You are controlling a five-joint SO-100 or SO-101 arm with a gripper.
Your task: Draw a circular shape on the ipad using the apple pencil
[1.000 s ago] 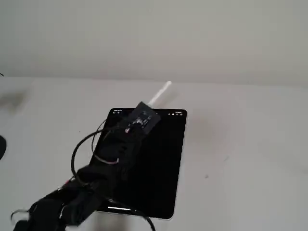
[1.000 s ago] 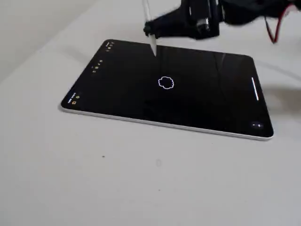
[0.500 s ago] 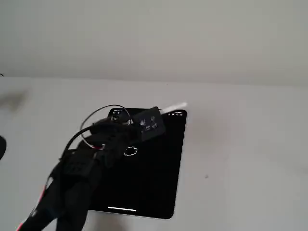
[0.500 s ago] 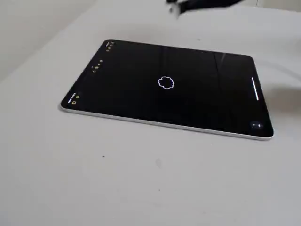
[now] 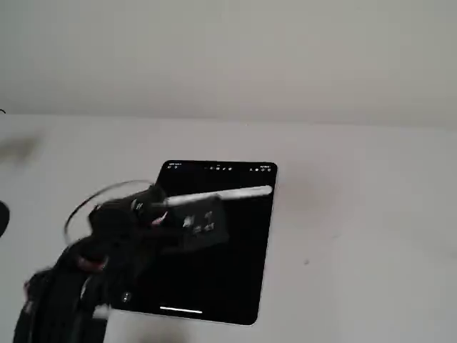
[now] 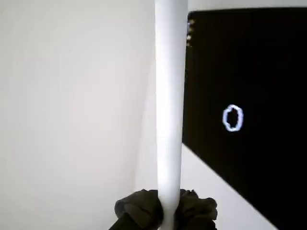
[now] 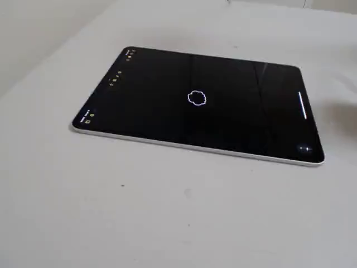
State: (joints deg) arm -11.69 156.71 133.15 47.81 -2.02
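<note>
The apple pencil (image 6: pixel 170 96) is pinched in the tool (image 6: pixel 165 213); the circular shape (image 6: pixel 233 118) is seen right of it on the ipad (image 6: pixel 268 62).

ring (image 6: pixel 233 118) hidden behind arm in a fixed view | pencil's blunt end cut off by top edge in wrist view | gripper (image 5: pixel 187 221) blurred, jaw state unclear | ipad (image 5: pixel 235 271) icons too small to read
</note>
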